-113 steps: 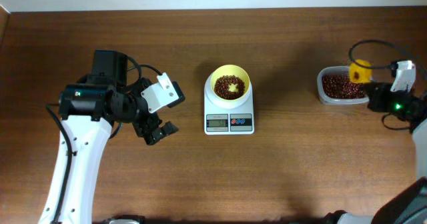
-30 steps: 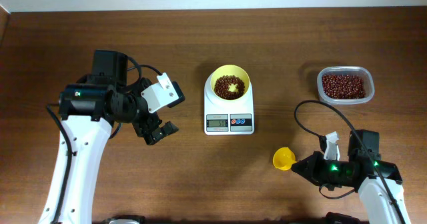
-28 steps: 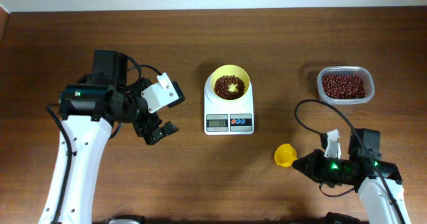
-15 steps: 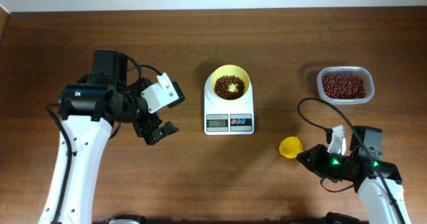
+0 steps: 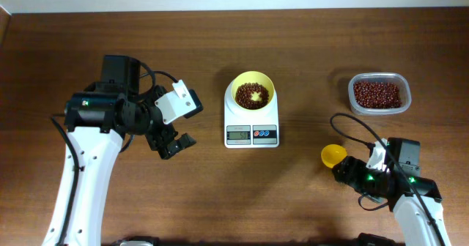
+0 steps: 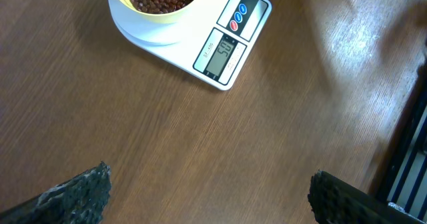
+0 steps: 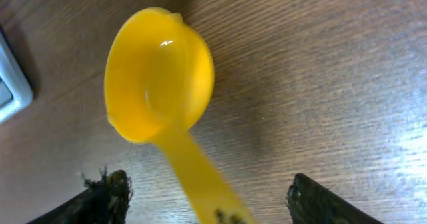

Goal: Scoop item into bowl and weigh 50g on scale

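Since a second ago your right gripper (image 7: 208,189) has drawn the scoop (image 7: 160,77) rightward over the table (image 5: 220,195) and let go. Its jaws now stand spread, and the handle (image 7: 193,177) lies loose between them, touched by neither. The scoop's round end points toward the scale (image 5: 251,134), with the handle running straight back into the gripper. The bowl (image 5: 253,75) sits on the scale with the beans (image 5: 245,103) inside; the reading is legible. Your left gripper (image 6: 210,191) hangs spread and empty, well left of the scale. The right arm is nearer the scoop, and backing off along the handle should clear it.
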`<state>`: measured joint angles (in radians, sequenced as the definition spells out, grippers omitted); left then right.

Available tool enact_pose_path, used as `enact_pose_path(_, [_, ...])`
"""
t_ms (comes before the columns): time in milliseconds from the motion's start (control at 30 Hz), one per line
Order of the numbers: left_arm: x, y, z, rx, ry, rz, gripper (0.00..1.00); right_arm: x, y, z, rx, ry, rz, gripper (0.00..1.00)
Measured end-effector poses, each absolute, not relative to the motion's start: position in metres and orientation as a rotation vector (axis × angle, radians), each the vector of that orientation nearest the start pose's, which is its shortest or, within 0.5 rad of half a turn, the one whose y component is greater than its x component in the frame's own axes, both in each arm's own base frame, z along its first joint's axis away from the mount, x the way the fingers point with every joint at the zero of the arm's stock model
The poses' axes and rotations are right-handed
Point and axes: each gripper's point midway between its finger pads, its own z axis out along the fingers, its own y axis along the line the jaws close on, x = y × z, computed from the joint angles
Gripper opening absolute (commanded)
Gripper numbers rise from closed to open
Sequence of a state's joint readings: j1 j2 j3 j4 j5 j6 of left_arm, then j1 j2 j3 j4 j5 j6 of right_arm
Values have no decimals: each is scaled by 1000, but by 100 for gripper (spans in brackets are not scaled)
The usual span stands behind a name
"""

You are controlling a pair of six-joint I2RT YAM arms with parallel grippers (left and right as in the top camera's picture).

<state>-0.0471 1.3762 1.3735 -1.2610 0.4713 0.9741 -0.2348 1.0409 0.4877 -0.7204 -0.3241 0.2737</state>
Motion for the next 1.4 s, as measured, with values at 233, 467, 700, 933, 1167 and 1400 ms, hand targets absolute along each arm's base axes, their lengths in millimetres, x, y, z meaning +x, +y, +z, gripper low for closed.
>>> enact_pose_path(233, [279, -91, 215, 1373, 2251, -383, 99, 221, -3, 42, 619, 2669, 405, 99])
enact_pose_path(467, [279, -91, 215, 1373, 2251, -384, 99, 256, -14, 117, 558, 2521, 362, 99])
enact_pose_path(700, [279, -91, 215, 1373, 2251, -384, 99, 271, 20, 198, 373, 2334, 616, 99])
enact_pose_path(933, [279, -91, 215, 1373, 2251, -384, 99, 260, 27, 191, 369, 2388, 657, 99])
enact_pose_path(1167, [279, -91, 215, 1373, 2252, -384, 99, 227, 39, 236, 120, 2213, 572, 99])
enact_pose_path(1400, [279, -91, 215, 1373, 2251, -383, 99, 192, 63, 261, -99, 2083, 466, 99])
